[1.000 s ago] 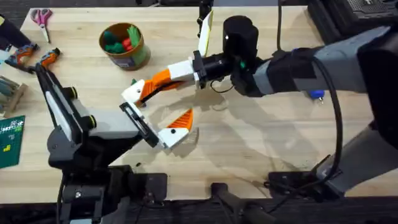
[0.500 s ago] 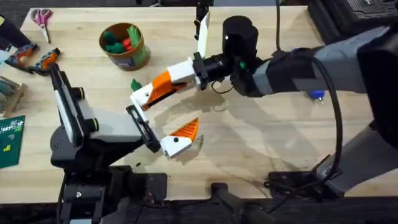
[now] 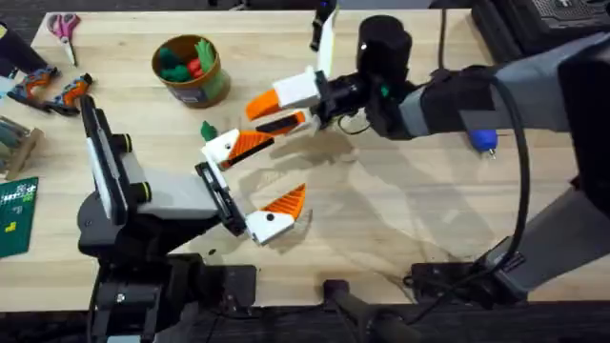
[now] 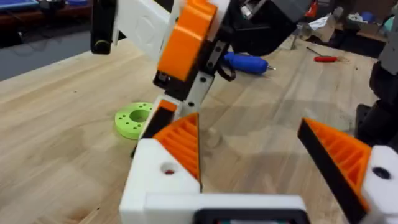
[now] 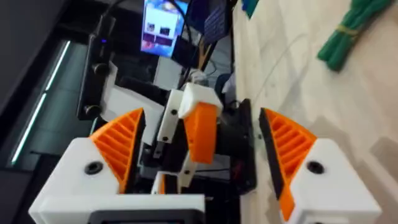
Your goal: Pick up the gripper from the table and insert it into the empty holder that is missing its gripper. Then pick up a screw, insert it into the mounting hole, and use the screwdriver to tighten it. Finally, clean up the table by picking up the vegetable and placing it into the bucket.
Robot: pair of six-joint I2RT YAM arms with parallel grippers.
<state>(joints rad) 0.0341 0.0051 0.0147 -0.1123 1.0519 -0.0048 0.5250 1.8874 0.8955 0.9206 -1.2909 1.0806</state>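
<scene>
Gripper tips (image 5: 200, 134), orange and ribbed, sit on every finger block in sight; which one is the task's loose piece I cannot tell. Table (image 3: 410, 219): pale wood. Right arm reaches across the middle; right gripper (image 3: 262, 114) is released, jaws wide apart in its wrist view, turned so that one finger sits above the other in the overhead. Left gripper (image 3: 272, 171) also released, jaws spread wide. One left finger, a white block (image 4: 155, 180) with an orange tip, lies just beyond the right gripper's fingertips, a right fingertip (image 4: 189, 37) just above it; contact unclear. Bucket (image 3: 214, 81) stands upright near the far left of the table, green and red toy vegetables inside. Screwdriver (image 3: 486, 143), blue, lies on the table on the right, partly under the right arm. Green ring (image 4: 134, 119) lies flat near the left finger. Green vegetable (image 5: 348, 34) lies on the wood, apart from both grippers.
</scene>
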